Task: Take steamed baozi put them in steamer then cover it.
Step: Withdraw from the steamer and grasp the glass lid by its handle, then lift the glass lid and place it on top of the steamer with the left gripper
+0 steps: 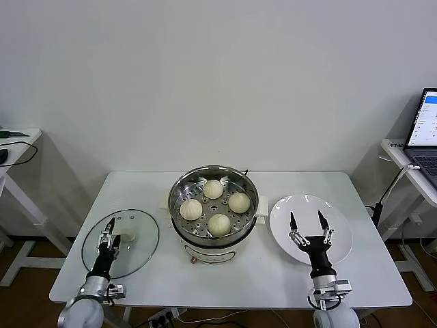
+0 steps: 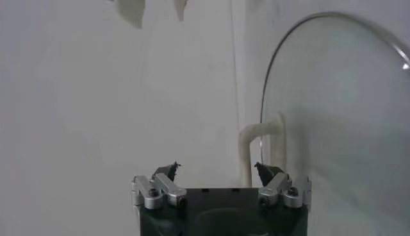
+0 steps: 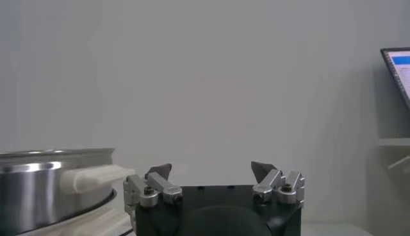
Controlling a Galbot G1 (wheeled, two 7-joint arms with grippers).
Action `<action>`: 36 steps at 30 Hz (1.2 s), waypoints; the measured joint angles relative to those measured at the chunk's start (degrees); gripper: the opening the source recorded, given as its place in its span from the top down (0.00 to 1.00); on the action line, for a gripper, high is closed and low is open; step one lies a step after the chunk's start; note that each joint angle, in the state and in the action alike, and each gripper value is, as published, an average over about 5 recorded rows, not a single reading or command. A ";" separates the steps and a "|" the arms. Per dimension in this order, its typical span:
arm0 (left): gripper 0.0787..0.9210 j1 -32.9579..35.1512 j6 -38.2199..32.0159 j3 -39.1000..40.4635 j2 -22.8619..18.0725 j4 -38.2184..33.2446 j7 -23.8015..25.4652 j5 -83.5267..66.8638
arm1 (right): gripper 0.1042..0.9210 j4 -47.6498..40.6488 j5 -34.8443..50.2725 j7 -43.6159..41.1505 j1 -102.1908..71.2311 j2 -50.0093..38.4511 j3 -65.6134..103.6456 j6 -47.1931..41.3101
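Several cream-white baozi [image 1: 213, 188] lie on the perforated tray inside the shiny steamer [image 1: 180, 193] at the table's middle; the steamer's wall [image 3: 38, 186] also shows in the right wrist view. The clear glass cover [image 1: 141, 239] lies flat on the table to the steamer's left. My left gripper [image 1: 109, 228] hovers over the cover, open and empty, close to its cream handle [image 2: 253, 144]; the glass [image 2: 339, 115] fills one side of the left wrist view. Over the white plate, my right gripper [image 1: 306, 217] stands open, holding nothing.
A bare white plate [image 1: 338, 249] sits right of the steamer. Side tables stand on both sides of the white table [image 1: 273, 273], the right one carrying a laptop [image 1: 425, 133]. A cable runs down at the right.
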 measured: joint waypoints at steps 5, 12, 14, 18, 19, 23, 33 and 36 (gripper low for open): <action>0.18 -1.17 0.10 0.46 -0.25 0.93 0.03 0.30 | 0.12 0.08 -0.34 -0.08 -0.39 0.19 0.38 0.14; 0.42 -2.89 0.15 0.71 -0.37 3.19 0.27 0.55 | 0.12 0.62 -0.85 -0.03 -0.74 0.37 0.49 0.24; 0.48 -3.29 0.23 0.61 -0.41 3.80 0.44 0.55 | 0.12 0.71 -0.97 -0.01 -0.96 0.45 0.61 0.37; 0.63 -3.92 0.29 0.56 -0.39 4.84 0.97 0.24 | 0.12 0.73 -1.19 0.00 -1.27 0.63 0.79 0.61; 0.66 -4.07 0.28 0.62 -0.39 5.10 1.12 0.08 | 0.12 0.73 -1.24 0.00 -1.30 0.69 0.81 0.66; 0.79 -4.46 0.18 0.76 -0.39 5.69 1.54 -0.80 | 0.12 0.81 -1.52 -0.01 -1.35 0.90 0.83 0.79; 0.87 -1.70 1.97 -0.74 1.38 -2.39 3.38 -5.64 | 0.12 0.89 -2.43 0.03 -1.36 1.54 0.86 1.16; 0.87 -0.07 3.27 -1.31 2.42 -7.79 4.23 -7.65 | 0.12 1.11 -2.54 0.11 -1.36 1.63 0.95 1.16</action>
